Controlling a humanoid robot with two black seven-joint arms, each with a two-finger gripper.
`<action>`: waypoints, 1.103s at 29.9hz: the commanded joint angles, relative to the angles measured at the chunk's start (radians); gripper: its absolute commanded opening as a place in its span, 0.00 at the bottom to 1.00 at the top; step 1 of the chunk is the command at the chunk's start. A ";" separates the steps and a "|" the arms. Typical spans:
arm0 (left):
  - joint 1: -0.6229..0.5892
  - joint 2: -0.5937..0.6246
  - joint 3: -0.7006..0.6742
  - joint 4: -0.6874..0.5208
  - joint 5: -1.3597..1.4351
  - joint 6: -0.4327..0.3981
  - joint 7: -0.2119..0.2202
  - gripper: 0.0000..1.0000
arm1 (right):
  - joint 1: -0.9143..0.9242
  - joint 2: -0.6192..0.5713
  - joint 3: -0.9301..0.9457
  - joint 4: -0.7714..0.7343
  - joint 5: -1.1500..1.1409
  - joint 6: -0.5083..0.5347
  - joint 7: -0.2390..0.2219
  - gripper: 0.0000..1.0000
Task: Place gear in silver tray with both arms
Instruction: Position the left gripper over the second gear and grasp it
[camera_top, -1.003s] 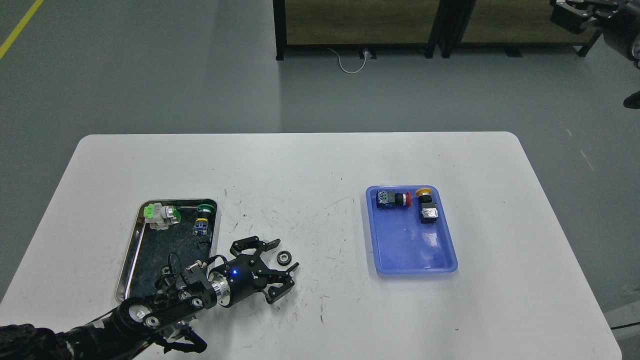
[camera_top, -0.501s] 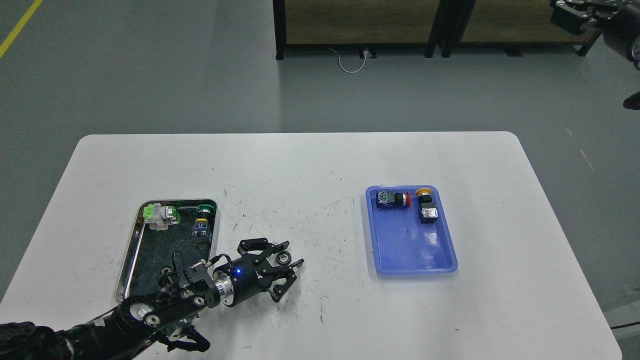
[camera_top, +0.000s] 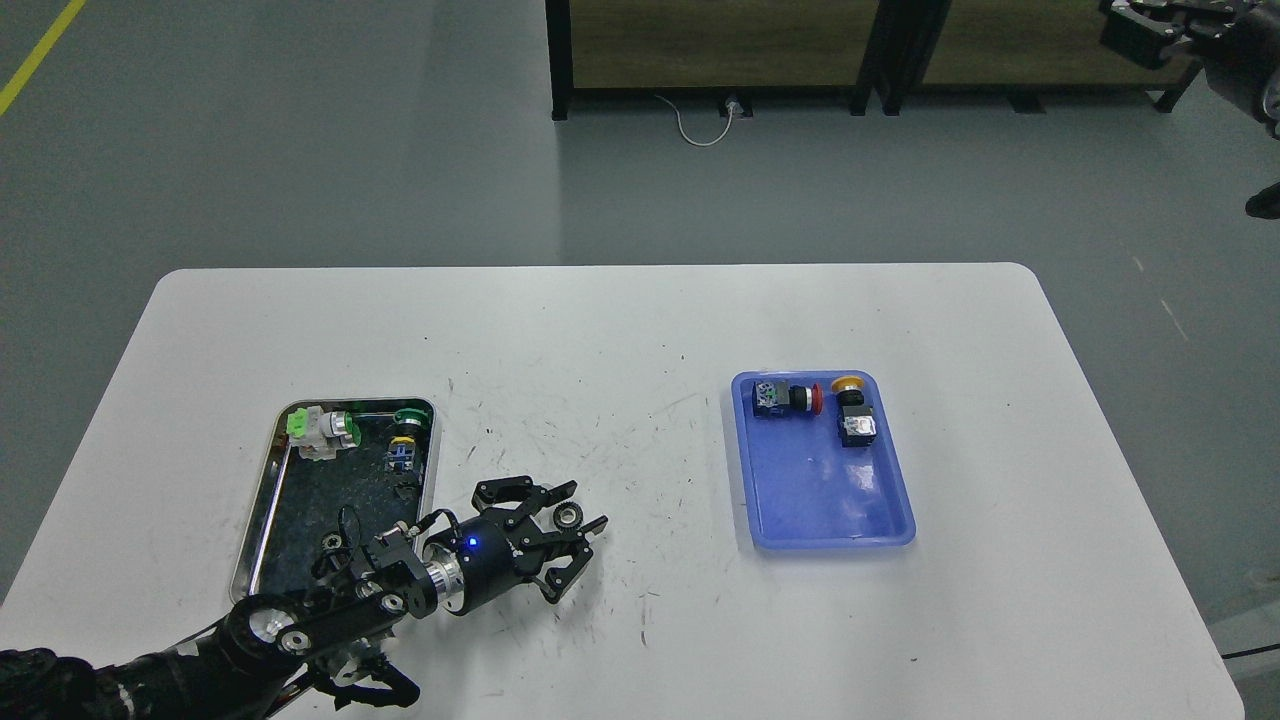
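Note:
A small dark gear (camera_top: 568, 515) lies on the white table just right of the silver tray (camera_top: 258, 500). My left gripper (camera_top: 586, 505) reaches in from the lower left, low over the table. It is open, with one finger on each side of the gear and a gap still showing. The silver tray holds a green and white button part (camera_top: 320, 428) and a green-capped switch at its far end. My right arm (camera_top: 1240, 50) is raised at the top right corner, far from the table. Its gripper (camera_top: 1135, 25) is dark and partly cut off.
A blue plastic tray (camera_top: 830, 500) sits on the right half of the table, holding a red-capped switch (camera_top: 790, 398) and a yellow-capped switch (camera_top: 852, 415) at its far end. The table (camera_top: 640, 330) is white and scratched. A dark shelf frame stands on the floor behind.
My left gripper has moved slightly forward and right, so the gear that lay just inside its fingertips now sits a little deeper between the fingers. The gear and the right arm have not moved.

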 joint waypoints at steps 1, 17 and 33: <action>-0.002 0.002 -0.002 0.000 -0.010 -0.002 -0.001 0.56 | 0.000 0.000 0.000 0.000 0.000 0.000 0.000 1.00; 0.015 0.009 0.011 -0.002 -0.010 0.001 -0.013 0.64 | 0.003 0.000 0.000 -0.001 0.000 0.000 0.000 1.00; 0.035 0.017 0.006 0.003 -0.010 0.010 -0.015 0.70 | 0.006 0.000 0.002 -0.001 -0.005 0.000 0.000 1.00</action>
